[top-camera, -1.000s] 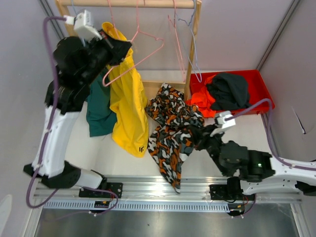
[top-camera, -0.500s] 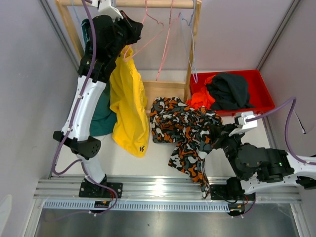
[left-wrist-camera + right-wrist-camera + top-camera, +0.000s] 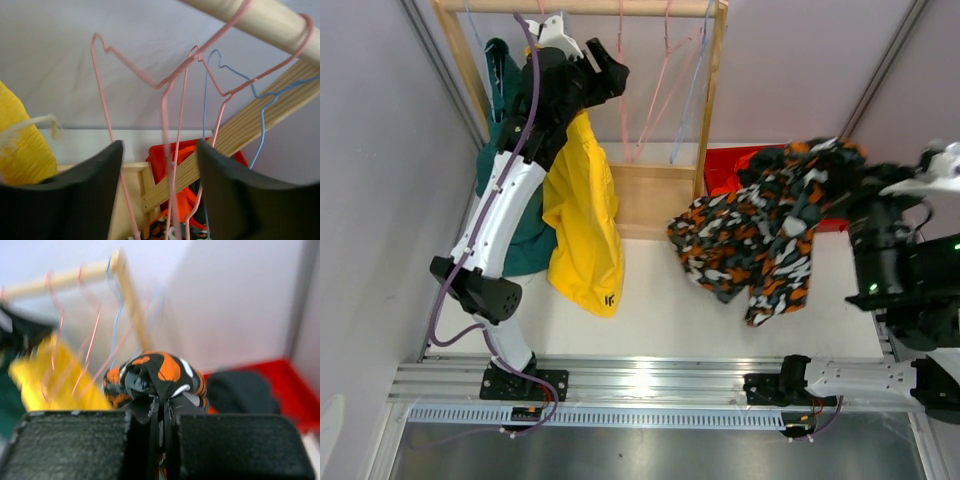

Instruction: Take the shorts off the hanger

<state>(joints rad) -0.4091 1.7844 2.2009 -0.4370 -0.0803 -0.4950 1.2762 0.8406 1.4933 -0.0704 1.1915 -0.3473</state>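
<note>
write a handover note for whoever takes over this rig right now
Left hand: open, empty, up at the rail among the bare wire hangers.
Right hand: shut on the patterned shorts, held up in front of the red bin.
Done: dark shorts and orange shorts lie in the bin.
Left: drop the patterned pair in; yellow shorts and dark green shorts hang at the rack's left end.
</note>
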